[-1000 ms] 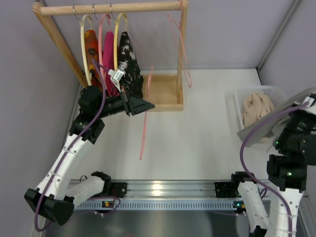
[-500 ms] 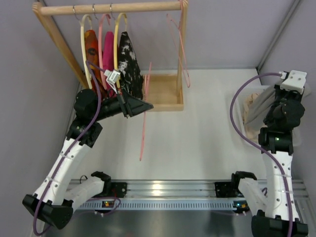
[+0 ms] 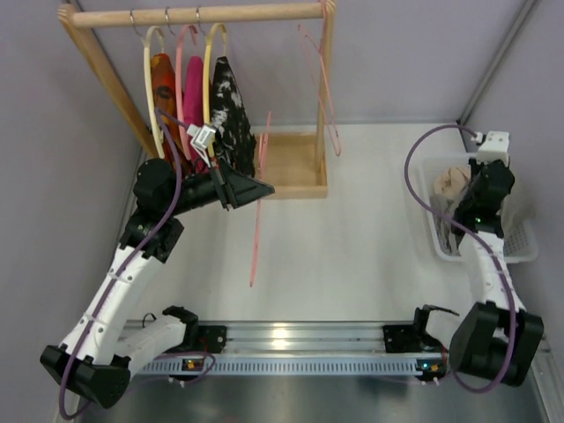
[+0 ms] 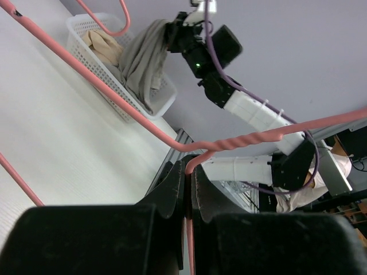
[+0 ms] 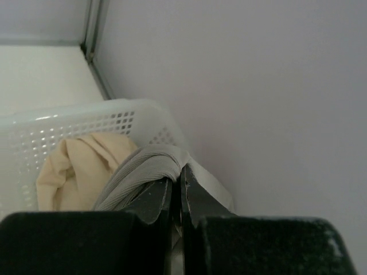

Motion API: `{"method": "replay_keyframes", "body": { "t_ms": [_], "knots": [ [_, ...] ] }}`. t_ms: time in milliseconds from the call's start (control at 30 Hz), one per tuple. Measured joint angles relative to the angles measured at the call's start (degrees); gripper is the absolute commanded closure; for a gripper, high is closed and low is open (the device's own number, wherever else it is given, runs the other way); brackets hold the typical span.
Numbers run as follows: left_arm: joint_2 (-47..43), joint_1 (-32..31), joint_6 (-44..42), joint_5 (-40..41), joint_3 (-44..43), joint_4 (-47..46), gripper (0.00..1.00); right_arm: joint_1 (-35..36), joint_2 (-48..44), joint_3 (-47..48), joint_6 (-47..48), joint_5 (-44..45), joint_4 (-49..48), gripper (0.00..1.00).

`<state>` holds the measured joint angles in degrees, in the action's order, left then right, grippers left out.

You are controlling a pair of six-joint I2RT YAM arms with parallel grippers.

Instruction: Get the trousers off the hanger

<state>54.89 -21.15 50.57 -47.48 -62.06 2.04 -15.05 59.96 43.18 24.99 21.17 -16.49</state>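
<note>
Near edge: both arm bases sit on the aluminium rail point(image 3: 282, 339). The white table point(image 3: 352, 256) runs back from it.

Left arm: it reaches up and forward over the left-middle of the table. The left gripper point(image 4: 188, 169) is pressed together on the hanger point(image 3: 256, 231), pinching the pink wire just below its twisted neck. The hanger is bare. From the top camera it shows edge-on, as a thin pink line running from beside the rack's base toward the rail. Cannot tell whether its low end touches the table.

Right arm: it stretches to the right side of the table. The right gripper point(image 5: 176, 186) is clamped on a fold of the trousers point(image 5: 135, 172), above the white basket point(image 5: 86, 123) at the table's right edge. The grey fabric drapes from the fingers down into the basket, touching the beige cloth bundle point(image 5: 69, 172) that lies inside. The trousers are well apart from the hanger.

Far side: a wooden rack point(image 3: 203, 13) stands at the far left with a wooden base tray point(image 3: 295, 163) under it. Three thick looped hangers hang on its rod, carrying an orange garment point(image 3: 161, 79), a magenta garment point(image 3: 194, 88) and a black-and-white garment point(image 3: 231, 106). A second thin pink hanger point(image 3: 328, 97) hangs bare at the rod's right end. The left arm's wrist sits just in front of the garments' lower ends.
</note>
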Motion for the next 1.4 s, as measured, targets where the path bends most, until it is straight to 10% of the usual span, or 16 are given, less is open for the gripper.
{"method": "replay_keyframes", "body": {
  "t_ms": [500,700,933,1167,1400],
  "knots": [
    [0.1,-0.4,-0.8,0.4,0.0,-0.4,1.00,-0.1,28.2,17.9,-9.6,-9.1,0.5,1.00],
    [0.5,-0.4,-1.2,0.4,0.0,-0.6,1.00,-0.2,28.8,17.6,-12.3,-13.9,4.6,0.54],
    [1.0,-0.4,-1.9,0.4,0.0,-0.6,1.00,-1.4,28.1,17.3,-14.4,-21.4,11.9,0.23],
    [0.7,-0.4,-2.3,0.4,-0.1,-0.6,1.00,-7.1,20.9,22.4,-15.3,-31.5,25.6,0.01],
    [0.8,-0.4,-2.2,0.7,-1.7,-0.6,1.00,-13.5,6.0,31.5,-17.0,-48.4,37.3,0.01]
  ]
}}
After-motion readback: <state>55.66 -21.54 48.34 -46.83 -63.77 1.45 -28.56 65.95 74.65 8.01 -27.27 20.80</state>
